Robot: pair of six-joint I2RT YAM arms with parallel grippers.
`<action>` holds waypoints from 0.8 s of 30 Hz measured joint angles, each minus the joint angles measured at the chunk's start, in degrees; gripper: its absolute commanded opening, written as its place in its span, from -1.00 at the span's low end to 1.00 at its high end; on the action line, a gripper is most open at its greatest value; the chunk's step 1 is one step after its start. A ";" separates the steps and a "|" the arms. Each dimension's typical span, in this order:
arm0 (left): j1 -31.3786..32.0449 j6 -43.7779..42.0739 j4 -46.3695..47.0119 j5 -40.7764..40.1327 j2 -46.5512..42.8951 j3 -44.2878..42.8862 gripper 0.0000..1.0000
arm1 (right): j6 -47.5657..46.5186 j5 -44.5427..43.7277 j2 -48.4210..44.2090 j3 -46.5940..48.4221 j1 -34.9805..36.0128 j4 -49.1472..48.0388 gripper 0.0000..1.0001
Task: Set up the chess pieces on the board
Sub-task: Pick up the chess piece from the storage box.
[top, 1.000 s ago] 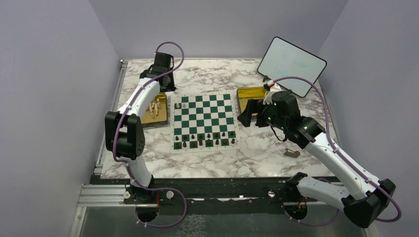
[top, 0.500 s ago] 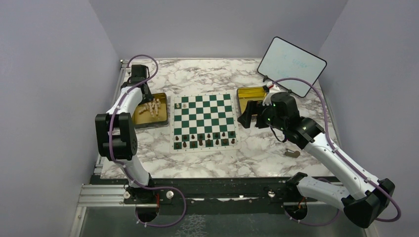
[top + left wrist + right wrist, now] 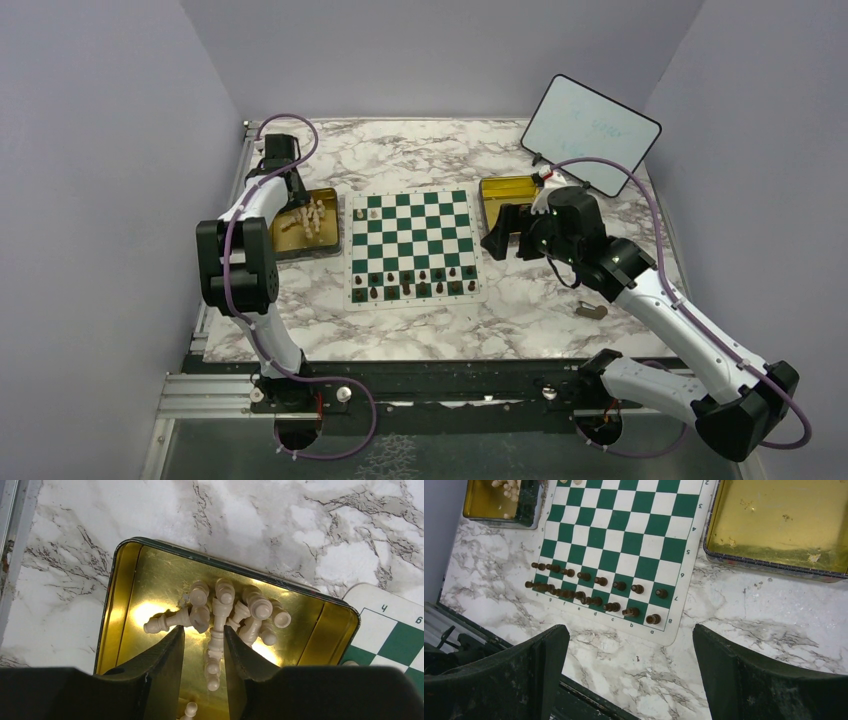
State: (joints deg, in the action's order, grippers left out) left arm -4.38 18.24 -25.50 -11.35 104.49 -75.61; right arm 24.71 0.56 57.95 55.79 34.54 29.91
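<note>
Because cream chess pieces lie heaped in the left gold tray, the left gripper, jaws slightly parted, may pinch two; right gripper gapes empty.

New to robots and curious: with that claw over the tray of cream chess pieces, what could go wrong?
The cream pieces lie heaped and tangled in the gold tray, so the left claw, jaws narrowly apart, might pinch two at once. A piece grabbed lying down may topple on the board.
</note>
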 measured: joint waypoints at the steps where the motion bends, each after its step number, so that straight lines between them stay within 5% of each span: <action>1: 0.00 -0.02 0.11 0.00 0.13 0.00 -0.28 | -0.09 -0.02 0.04 0.00 0.00 0.00 1.00; 11: -0.55 -0.07 0.94 -0.02 1.46 0.00 -0.34 | -0.39 -0.02 0.50 0.00 0.00 0.00 1.00; 24: -0.55 -0.42 1.49 0.35 3.26 0.00 -0.70 | -0.79 -0.02 1.25 0.02 0.00 0.00 1.00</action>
State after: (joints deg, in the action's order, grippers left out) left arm -4.93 17.82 -24.01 -11.00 107.74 -75.61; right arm 23.92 0.54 59.20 55.81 34.54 29.91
